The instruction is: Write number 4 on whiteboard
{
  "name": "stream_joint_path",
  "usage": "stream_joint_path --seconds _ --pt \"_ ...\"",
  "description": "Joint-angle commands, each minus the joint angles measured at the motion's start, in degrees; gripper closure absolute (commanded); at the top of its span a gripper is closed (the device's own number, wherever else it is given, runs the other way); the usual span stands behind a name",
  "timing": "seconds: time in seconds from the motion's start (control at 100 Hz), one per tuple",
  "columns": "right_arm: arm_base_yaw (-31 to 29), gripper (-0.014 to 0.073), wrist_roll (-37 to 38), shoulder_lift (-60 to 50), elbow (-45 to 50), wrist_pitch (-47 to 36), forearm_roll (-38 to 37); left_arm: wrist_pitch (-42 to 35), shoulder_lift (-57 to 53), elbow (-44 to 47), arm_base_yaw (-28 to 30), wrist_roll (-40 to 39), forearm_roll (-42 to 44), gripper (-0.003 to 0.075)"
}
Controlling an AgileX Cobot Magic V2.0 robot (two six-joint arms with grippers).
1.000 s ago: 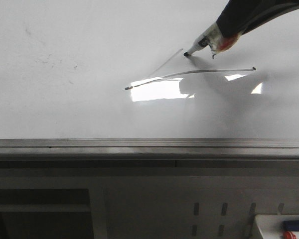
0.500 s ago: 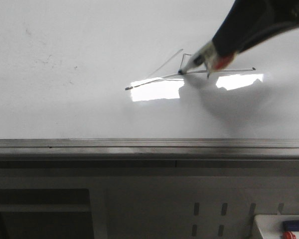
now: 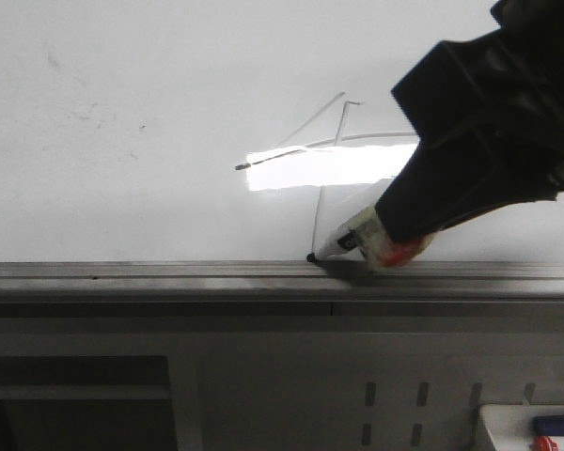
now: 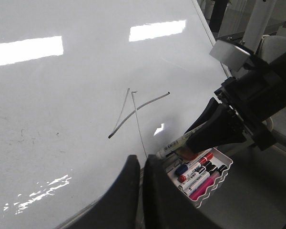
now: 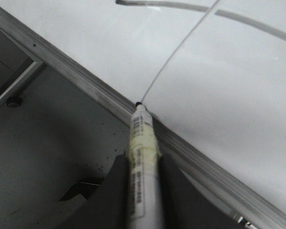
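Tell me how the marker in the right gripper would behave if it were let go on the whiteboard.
The marker looks like a smooth round barrel, so it would probably roll. The whiteboard is glossy, so it may also slide with little grip. Its tip sits right at the grey edge strip, so it could likely go over that edge. It seems stiff and light, held straight in the right gripper.

- In the front view, the right gripper [image 3: 381, 246] covers the right end of the crossbar of the 4 [image 3: 331, 150], and the gripper is cut off by the top and right edges.
- A bright reflection [image 3: 329, 169] washes out part of the crossbar there.
- The marker [image 3: 352, 242] shows only its tip end; the rest sits hidden in the jaws.
- The tray [image 3: 531, 430] of markers is cut off at the bottom right corner.
- The left gripper [image 4: 139, 179] is cropped by the bottom edge of the left wrist view.
- The whiteboard [image 3: 122, 122] runs past every picture's edge.
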Motion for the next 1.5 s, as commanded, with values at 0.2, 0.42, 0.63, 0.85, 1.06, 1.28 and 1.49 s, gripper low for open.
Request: stream_joint_path --seconds 0.2,0.42,0.63,0.85,1.06,1.28,1.49 --pt "2.74 0.0638 0.0 -6.46 -15.03 3.78 -2.29 -0.26 0.77 -5.02 0.06 -0.43 0.02 0.0671" --pt "10.02 0.0638 -6.33 -7.33 -22.79 9.5 -2.29 13.68 7.17 -16.81 -0.05 6.63 6.59 0.0271" --pt "17.0 0.0638 -20.18 -4.76 -22.79 10.09 -2.38 30.04 17.92 -27.69 -0.05 22.93 1.68 0.0304" --pt "17.89 0.0638 -21.76 -4.11 -22.79 9.25 -2.38 39.32 27.45 -34.84 -0.05 29.79 -4.99 0.034" --pt "20.61 0.0638 -25.86 -4.11 -22.79 10.07 -2.38 39.32 31.65 -36.86 -0.05 30.04 -5.85 0.0381" --pt "23.94 0.0638 -26.67 -4.11 -22.79 8.9 -2.38 39.2 32.86 -36.86 -0.05 30.04 -7.41 0.0411" --pt "24.41 0.0638 -26.67 -4.11 -22.79 8.18 -2.38 39.3 32.86 -36.86 -0.05 30.04 -9.15 0.0519"
